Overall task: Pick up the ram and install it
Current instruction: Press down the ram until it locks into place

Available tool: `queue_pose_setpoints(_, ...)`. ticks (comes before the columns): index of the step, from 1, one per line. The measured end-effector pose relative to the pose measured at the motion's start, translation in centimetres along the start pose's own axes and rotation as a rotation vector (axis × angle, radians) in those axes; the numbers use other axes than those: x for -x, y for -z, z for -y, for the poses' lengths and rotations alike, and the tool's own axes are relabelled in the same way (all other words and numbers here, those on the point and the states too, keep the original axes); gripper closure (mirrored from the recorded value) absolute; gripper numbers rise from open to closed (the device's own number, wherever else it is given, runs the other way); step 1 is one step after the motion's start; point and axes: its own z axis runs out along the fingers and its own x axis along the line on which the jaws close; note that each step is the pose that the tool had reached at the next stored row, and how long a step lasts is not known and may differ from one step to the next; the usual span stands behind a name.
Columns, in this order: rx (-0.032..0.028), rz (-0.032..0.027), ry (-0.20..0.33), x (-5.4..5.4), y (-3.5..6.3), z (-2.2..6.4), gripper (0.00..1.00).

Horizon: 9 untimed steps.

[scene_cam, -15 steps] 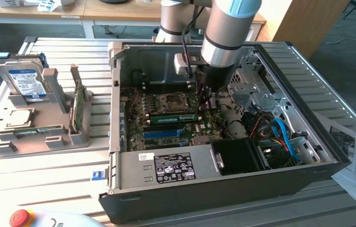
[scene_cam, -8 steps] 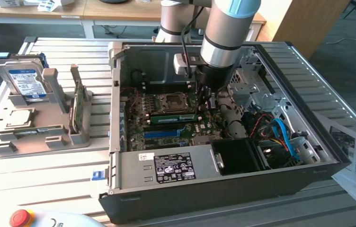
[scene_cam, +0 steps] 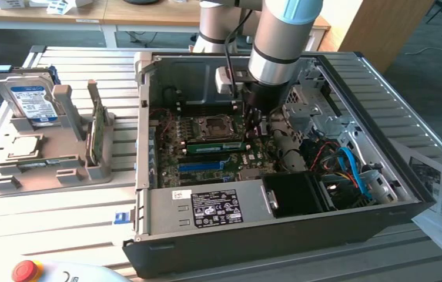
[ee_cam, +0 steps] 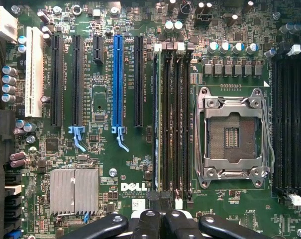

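Closed gripper point(ee_cam: 161, 219) above perhaps seated ram point(ee_cam: 157, 119)

Long green ram point(scene_cam: 214, 146) stick, seated on edge in motherboard slot just beside the CPU socket.

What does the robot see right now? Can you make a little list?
place: open computer case on a slatted table
arm: reaching down into the case
claw: shut, holding nothing, just above the main board
ram: green stick lying in a slot beside the empty chip socket
long blue slot: empty
grey tray: on the exterior view's left, holding a hard drive and a green card standing upright
red button: near the table's front edge
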Motion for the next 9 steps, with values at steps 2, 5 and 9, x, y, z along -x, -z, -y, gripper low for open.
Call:
queue_pose_setpoints(2,0.0000,0.0000,0.000,0.01,0.00,0.00,0.89)
queue_pose_setpoints(5,0.0000,-0.0001,0.000,0.11,0.00,0.00,0.89)
queue_pose_setpoints(9,0.0000,0.0000,0.000,0.14,-0.01,0.00,0.89)
